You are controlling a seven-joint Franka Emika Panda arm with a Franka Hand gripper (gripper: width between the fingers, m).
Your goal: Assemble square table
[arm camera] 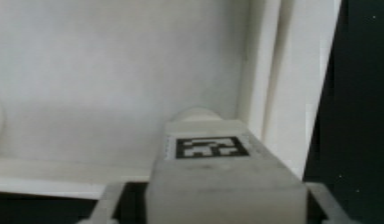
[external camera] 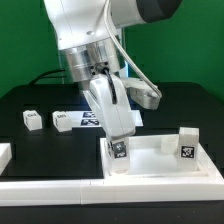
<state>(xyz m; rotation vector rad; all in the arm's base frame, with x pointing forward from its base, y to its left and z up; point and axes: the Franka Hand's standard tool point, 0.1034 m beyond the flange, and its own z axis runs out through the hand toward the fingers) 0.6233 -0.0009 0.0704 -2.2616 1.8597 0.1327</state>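
The square tabletop point(external camera: 160, 160) is a white slab with a raised rim, lying at the front of the black table. My gripper point(external camera: 120, 138) is shut on a white tagged leg point(external camera: 120, 152) and holds it upright over the slab's corner at the exterior view's left. In the wrist view the leg point(arm camera: 210, 150) sits between my fingers point(arm camera: 121, 203), above the slab's inner surface point(arm camera: 118, 80) and beside its rim point(arm camera: 278, 60). A second leg point(external camera: 186, 145) stands at the slab's right side. Two more legs point(external camera: 33, 119) point(external camera: 62, 120) lie on the table at the back left.
The marker board point(external camera: 88, 122) lies behind my gripper. Long white border rails run along the front point(external camera: 50, 187) and at the exterior view's left edge point(external camera: 4, 155). A green wall is at the back.
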